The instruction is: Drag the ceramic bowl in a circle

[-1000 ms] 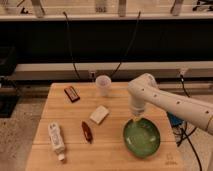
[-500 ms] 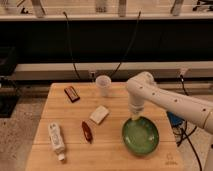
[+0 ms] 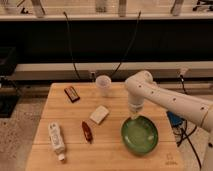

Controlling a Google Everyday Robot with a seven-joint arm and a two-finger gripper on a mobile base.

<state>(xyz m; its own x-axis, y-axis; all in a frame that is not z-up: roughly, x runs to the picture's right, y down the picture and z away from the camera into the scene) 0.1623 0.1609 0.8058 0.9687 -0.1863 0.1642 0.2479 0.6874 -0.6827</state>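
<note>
Cup point(image 3: 103, 83), brown bar point(image 3: 72, 93), white pad point(image 3: 99, 114), red packet point(image 3: 87, 131), bottle point(image 3: 56, 139)

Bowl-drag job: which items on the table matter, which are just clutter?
Job: ceramic bowl; gripper, down at the bowl's far rim.
Lying about: white cup, dark flat packet, white block, reddish item, white bottle.

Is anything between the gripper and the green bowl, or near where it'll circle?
Nothing visible. The gripper sits at the far rim of the ceramic bowl. The white block and the cup lie apart from it, though a wide circle might reach the block.
</note>
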